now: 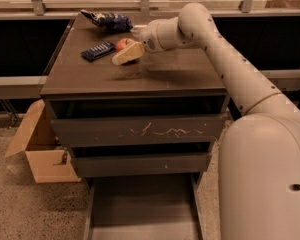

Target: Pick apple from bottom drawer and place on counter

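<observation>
The apple (122,44), red with a yellowish patch, sits between the fingers of my gripper (126,50) on the back middle of the counter (155,76). The gripper is open and the apple rests on the counter, with a shadow beneath it. One pale finger (128,54) lies in front of the apple; the other is hidden behind it. The bottom drawer (145,209) is pulled out at the floor and its tray shows nothing in it.
A flat dark blue packet (97,50) lies on the counter left of the gripper. A blue snack bag (107,20) lies at the back left. An open cardboard box (40,151) stands on the floor left of the cabinet. My arm's white body (265,164) fills the right side.
</observation>
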`<move>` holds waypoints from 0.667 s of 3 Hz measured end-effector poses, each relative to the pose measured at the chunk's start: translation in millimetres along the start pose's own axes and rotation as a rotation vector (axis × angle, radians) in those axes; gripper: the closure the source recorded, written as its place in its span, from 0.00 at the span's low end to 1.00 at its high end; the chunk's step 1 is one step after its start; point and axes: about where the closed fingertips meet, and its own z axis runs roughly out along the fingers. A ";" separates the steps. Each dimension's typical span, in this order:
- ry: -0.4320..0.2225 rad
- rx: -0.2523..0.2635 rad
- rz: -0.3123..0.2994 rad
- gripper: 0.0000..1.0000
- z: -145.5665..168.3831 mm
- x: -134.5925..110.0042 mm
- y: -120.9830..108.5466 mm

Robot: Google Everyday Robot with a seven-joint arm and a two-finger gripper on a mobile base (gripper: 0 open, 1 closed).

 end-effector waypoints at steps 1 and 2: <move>-0.061 0.058 -0.074 0.00 -30.8 -17.9 10.6; -0.155 0.123 -0.156 0.00 -79.7 -29.1 47.6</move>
